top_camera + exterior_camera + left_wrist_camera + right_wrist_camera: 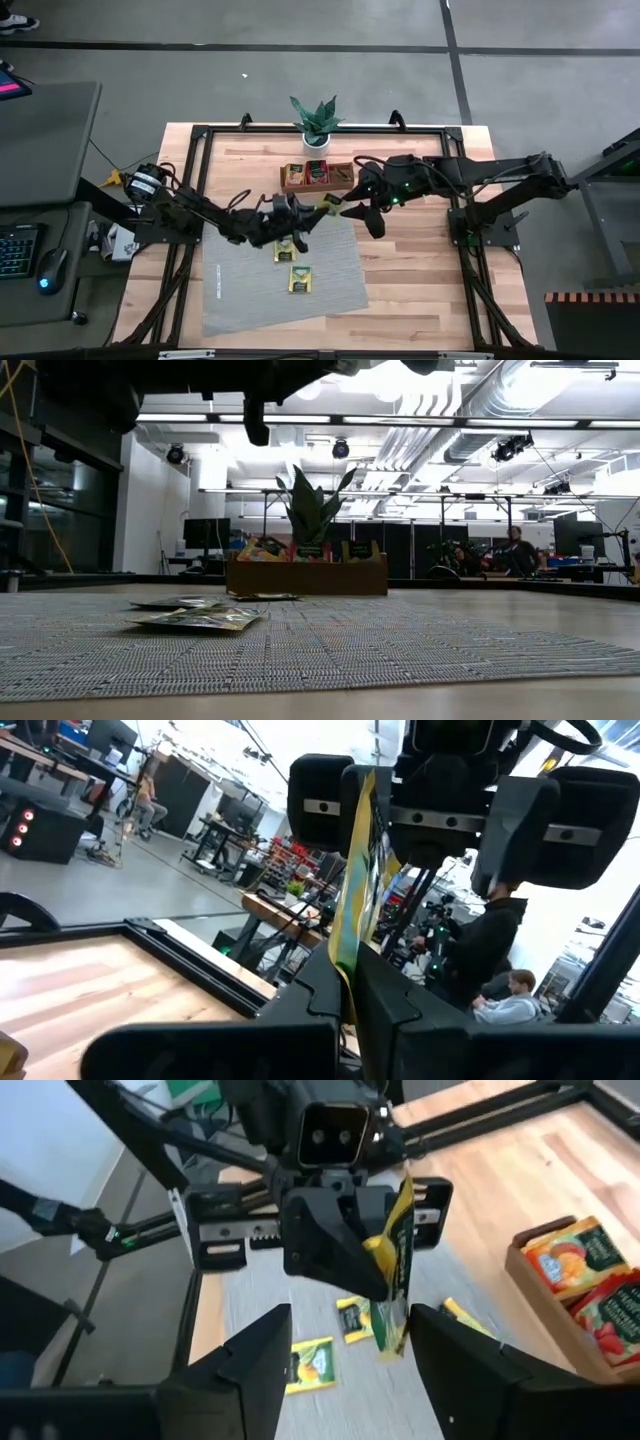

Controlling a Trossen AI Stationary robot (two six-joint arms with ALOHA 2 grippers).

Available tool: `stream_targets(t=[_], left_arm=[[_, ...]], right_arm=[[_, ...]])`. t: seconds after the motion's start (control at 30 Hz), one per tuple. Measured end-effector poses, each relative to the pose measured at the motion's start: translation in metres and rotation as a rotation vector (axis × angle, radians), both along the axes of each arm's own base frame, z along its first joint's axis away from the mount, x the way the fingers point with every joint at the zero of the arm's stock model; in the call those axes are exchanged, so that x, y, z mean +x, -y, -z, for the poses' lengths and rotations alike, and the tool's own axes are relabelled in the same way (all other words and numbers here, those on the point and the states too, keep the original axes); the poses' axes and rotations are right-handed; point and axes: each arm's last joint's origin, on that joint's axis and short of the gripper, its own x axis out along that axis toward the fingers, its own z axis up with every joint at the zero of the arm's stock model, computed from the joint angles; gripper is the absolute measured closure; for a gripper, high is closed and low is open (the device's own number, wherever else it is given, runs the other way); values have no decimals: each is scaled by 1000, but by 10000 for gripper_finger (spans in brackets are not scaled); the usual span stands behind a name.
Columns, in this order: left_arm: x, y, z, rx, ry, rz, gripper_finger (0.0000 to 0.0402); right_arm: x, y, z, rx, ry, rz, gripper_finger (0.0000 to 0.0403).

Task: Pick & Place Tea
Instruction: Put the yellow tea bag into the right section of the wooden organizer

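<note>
A yellow-green tea sachet [393, 1280] hangs in the air over the grey mat [285, 290], with my left gripper [312, 212] shut on it. My right gripper [350, 1320] is open and faces it from the table's right; its two fingers stand on either side of the sachet without touching it. Three more tea sachets [287, 250] [299, 280] lie flat on the mat. The brown wooden tray [345, 178] at the far middle holds red and orange sachets [575, 1260]. My left gripper pinches the sachet between its two fingers at the end nearest that arm [345, 970]. The fingers come from the table's left, about level. The sachet stands on edge, sticks out past the fingertips and is lifted clear of the mat.
A potted plant [317, 122] stands just behind the tray. A black frame [200, 180] runs around the wooden table top. In the low view the three sachets on the mat [205, 618] lie in front of the tray [305, 575]. A person [495, 960] stands beyond the table.
</note>
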Motion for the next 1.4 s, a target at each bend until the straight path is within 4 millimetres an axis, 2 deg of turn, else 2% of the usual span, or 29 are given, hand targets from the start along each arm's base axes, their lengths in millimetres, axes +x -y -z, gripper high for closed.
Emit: stream_targets(t=[0.2, 0.6, 0.9, 1.1, 1.4], left_arm=[[1, -6, -2, 3, 19, 1, 401], [2, -9, -2, 3, 26, 6, 401], [2, -9, -2, 2, 26, 6, 401], [1, -9, -3, -1, 41, 6, 401], [1, -9, -3, -71, 66, 31, 376]], right_arm=[[1, 3, 0, -14, 18, 38, 218], [2, 6, 2, -28, 15, 60, 280], [2, 6, 2, -38, 15, 57, 341], [2, 6, 2, -39, 16, 57, 395], [1, 6, 2, -34, 12, 60, 401]])
